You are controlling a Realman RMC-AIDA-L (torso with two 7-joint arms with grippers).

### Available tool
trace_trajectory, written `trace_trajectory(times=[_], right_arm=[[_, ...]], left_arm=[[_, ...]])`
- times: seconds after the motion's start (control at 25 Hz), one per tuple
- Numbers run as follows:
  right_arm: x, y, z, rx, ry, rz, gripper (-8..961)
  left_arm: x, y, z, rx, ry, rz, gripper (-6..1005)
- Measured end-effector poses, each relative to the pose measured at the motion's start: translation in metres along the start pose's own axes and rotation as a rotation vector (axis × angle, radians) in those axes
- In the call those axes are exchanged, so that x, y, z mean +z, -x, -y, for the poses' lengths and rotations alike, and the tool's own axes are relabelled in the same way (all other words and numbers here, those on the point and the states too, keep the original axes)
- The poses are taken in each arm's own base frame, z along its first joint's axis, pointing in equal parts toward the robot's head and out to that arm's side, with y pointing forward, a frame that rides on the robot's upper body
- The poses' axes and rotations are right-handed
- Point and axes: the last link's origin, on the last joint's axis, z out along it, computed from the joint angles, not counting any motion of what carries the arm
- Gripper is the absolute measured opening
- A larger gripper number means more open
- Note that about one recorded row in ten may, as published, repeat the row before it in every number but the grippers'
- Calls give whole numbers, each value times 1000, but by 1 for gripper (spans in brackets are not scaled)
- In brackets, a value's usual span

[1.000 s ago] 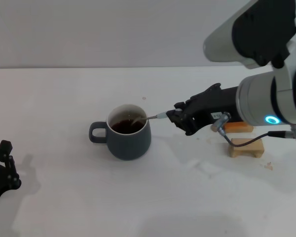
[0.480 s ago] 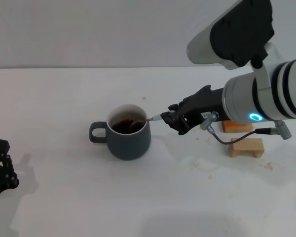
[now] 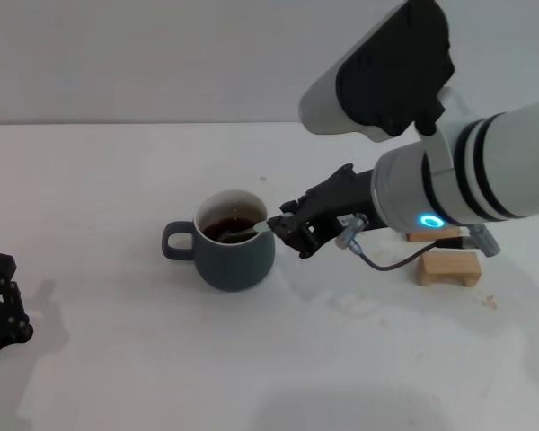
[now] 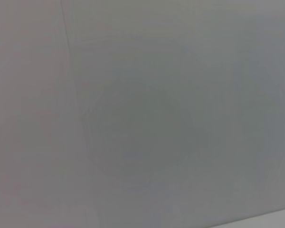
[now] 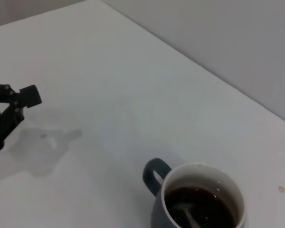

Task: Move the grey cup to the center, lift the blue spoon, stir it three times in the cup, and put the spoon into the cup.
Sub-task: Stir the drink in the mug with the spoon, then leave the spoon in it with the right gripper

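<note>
The grey cup [image 3: 234, 252] stands mid-table, handle to the left, with dark liquid inside. It also shows in the right wrist view [image 5: 199, 202]. My right gripper [image 3: 284, 228] is at the cup's right rim, shut on the blue spoon. The spoon's pale handle is partly hidden in the fingers. Its metal neck and bowl [image 3: 242, 235] slant down into the liquid and also show in the right wrist view [image 5: 189, 215]. My left gripper [image 3: 4, 298] is parked low at the table's left edge, far from the cup, and shows in the right wrist view [image 5: 10, 112].
A wooden block [image 3: 449, 268] lies on the table right of the cup, partly behind my right arm, with an orange block [image 3: 419, 237] just behind it. The left wrist view shows only a plain grey surface.
My right gripper has moved left, up to the cup's rim, and the spoon has slid deeper into the cup. The cup and left arm have stayed put.
</note>
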Motion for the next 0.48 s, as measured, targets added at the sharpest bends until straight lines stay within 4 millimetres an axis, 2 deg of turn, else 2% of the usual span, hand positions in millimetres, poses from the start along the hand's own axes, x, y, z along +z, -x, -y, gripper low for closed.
trace_trajectory(times=[0.48], right_arm=[[18, 9, 1, -20, 1, -1, 180]], left_arm=[[-1, 1, 2, 5, -2, 3, -1]])
